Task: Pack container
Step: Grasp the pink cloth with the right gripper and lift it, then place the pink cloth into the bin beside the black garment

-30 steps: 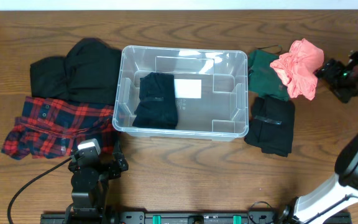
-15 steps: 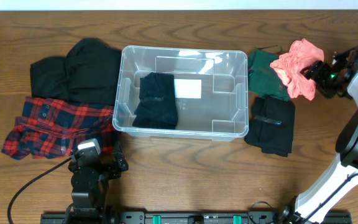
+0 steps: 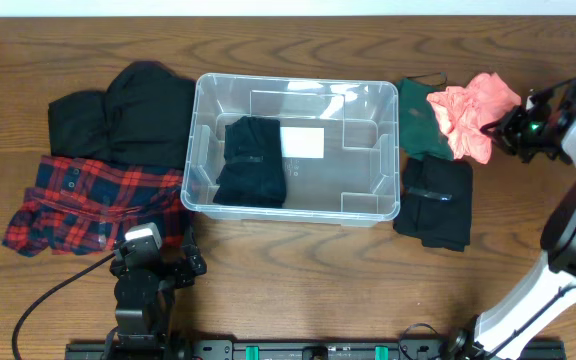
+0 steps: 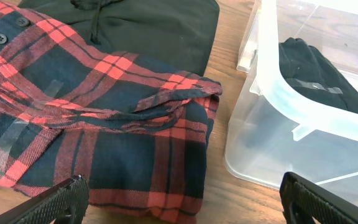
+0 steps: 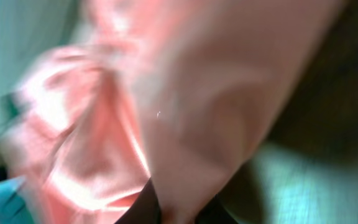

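The large clear plastic rectangular container (image 3: 193, 150) is sitting in the middle of the wooden bench (image 3: 298, 270), in the same spot as a second ago. A folded black garment (image 3: 251, 160) is lying in its left half, just beside the white label (image 3: 302, 142) on the base; neither has shifted.

To the container's left, a black hooded top (image 3: 128, 110) is lying flat, and a red and dark blue plaid shirt (image 3: 88, 200) is overlapping its near edge, reaching almost to the container wall. To its right, a dark green cloth (image 3: 416, 118) is lying near the rim, with a second folded black garment (image 3: 436, 200) resting nearer the front.

A crumpled coral-pink cloth (image 3: 473, 108) is lying partly over the green one. It is sitting further left than half a second ago, and the lobe that was hanging down toward the black garment is still hanging down.

The right pincer (image 3: 498, 128) is pressing against the pink cloth's right edge, having come in from the far right of the bench. Its wrist view is showing only blurred pink fabric, and it is closing its grip on the cloth.

The left pincer (image 4: 182, 202) is hovering low over the plaid shirt's corner, fingers spread wide and holding nothing, unmoved since earlier.
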`<state>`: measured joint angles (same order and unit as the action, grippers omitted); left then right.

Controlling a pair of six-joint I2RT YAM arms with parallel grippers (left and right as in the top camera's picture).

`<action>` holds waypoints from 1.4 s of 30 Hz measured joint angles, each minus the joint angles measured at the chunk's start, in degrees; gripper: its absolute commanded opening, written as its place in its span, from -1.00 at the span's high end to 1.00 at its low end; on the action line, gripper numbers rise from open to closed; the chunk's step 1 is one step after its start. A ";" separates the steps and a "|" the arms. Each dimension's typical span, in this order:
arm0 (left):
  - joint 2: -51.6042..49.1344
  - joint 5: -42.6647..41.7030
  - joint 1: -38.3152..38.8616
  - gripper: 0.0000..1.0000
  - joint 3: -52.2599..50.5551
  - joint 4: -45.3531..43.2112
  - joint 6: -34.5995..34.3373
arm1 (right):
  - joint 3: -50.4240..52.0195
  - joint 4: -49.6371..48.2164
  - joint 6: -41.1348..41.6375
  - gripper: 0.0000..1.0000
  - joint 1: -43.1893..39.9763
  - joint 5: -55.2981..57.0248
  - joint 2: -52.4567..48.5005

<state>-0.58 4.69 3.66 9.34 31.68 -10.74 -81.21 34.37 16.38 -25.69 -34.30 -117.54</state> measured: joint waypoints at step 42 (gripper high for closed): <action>0.00 0.02 0.00 -0.96 0.00 0.00 0.02 | -0.13 -14.43 0.37 0.90 57.16 -1.18 6.14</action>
<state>-0.58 4.71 3.66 9.34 31.68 -10.72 -81.34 19.94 16.75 31.46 -35.48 -111.39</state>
